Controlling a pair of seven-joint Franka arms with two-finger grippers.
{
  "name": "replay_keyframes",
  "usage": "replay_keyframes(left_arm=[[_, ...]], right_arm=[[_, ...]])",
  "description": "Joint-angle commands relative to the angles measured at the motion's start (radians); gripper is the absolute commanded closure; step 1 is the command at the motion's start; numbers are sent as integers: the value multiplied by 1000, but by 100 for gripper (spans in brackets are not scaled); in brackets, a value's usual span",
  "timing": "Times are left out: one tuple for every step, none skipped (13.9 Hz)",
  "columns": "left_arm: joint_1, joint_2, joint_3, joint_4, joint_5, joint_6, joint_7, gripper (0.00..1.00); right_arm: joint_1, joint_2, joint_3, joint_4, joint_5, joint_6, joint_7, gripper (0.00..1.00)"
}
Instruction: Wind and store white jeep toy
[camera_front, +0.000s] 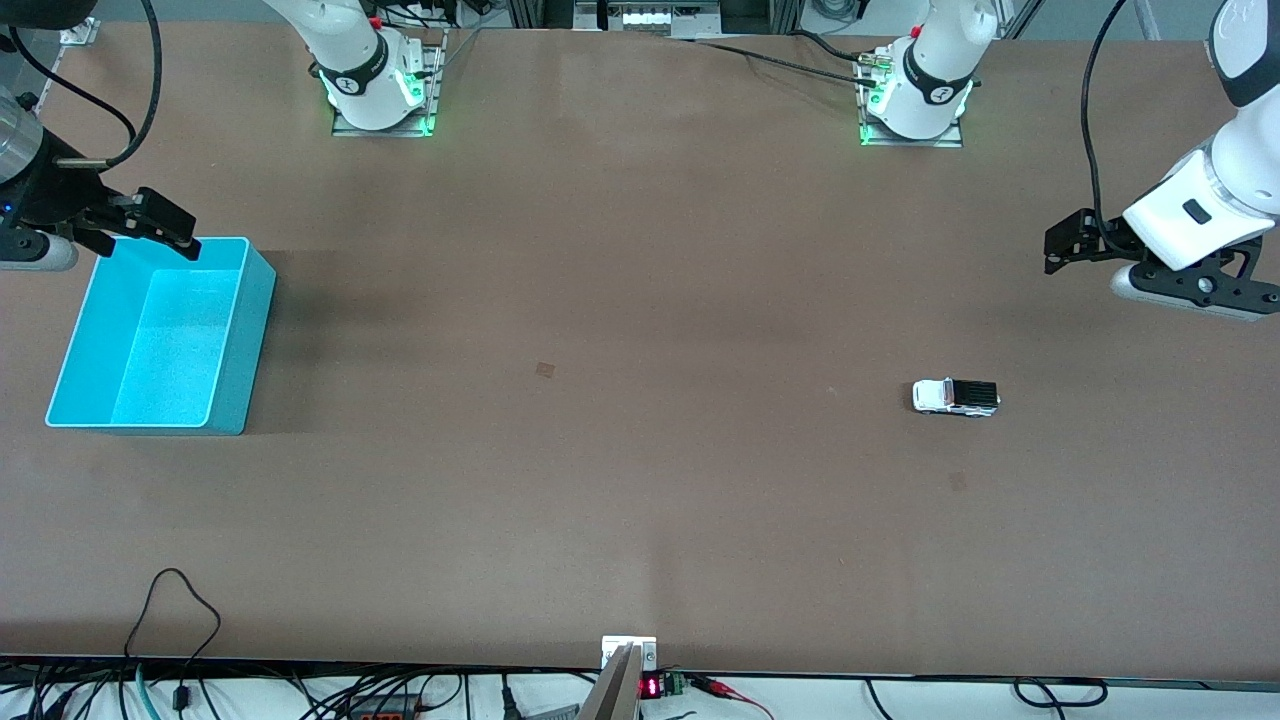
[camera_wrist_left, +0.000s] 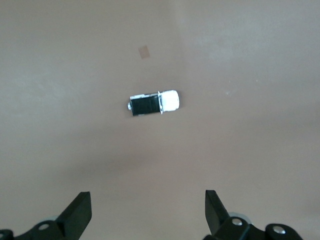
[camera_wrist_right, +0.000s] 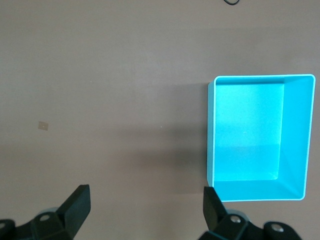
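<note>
The white jeep toy (camera_front: 955, 397), a tiny boxy car with a black roof panel, rests on its wheels on the brown table toward the left arm's end. It also shows in the left wrist view as the jeep (camera_wrist_left: 153, 102), well ahead of the fingers. My left gripper (camera_front: 1062, 245) (camera_wrist_left: 148, 210) hangs open over bare table, apart from the toy, with nothing between its fingers. The empty cyan bin (camera_front: 235, 330) (camera_wrist_right: 260, 135) stands toward the right arm's end. My right gripper (camera_front: 165, 225) (camera_wrist_right: 146, 205) is open and empty over the bin's corner that lies farthest from the front camera.
A small tan patch (camera_front: 545, 370) marks the middle of the table. Both arm bases (camera_front: 380, 90) (camera_front: 915, 100) stand along the table's edge farthest from the front camera. Cables (camera_front: 180, 640) and a small bracket (camera_front: 628, 655) run along the nearest edge.
</note>
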Motion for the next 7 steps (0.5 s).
replay_keyframes(left_arm=[[4, 10, 4, 19, -3, -36, 7, 0], [5, 10, 4, 17, -3, -36, 7, 0], [4, 10, 4, 17, -1, -39, 12, 0], [4, 10, 4, 17, -1, -41, 53, 0], [5, 19, 4, 17, -1, -42, 115, 0], [8, 24, 7, 17, -1, -42, 190, 0], [19, 34, 9, 16, -1, -45, 272, 0]], right_arm=[[-12, -22, 6, -22, 7, 3, -15, 0], [-9, -22, 6, -22, 7, 3, -15, 0], [-9, -24, 6, -22, 7, 3, -15, 0], [-9, -22, 6, -22, 7, 3, -15, 0], [-9, -24, 6, -22, 7, 3, -15, 0], [-9, -22, 6, -22, 7, 3, -15, 0], [-7, -24, 6, -22, 5, 3, -15, 0]])
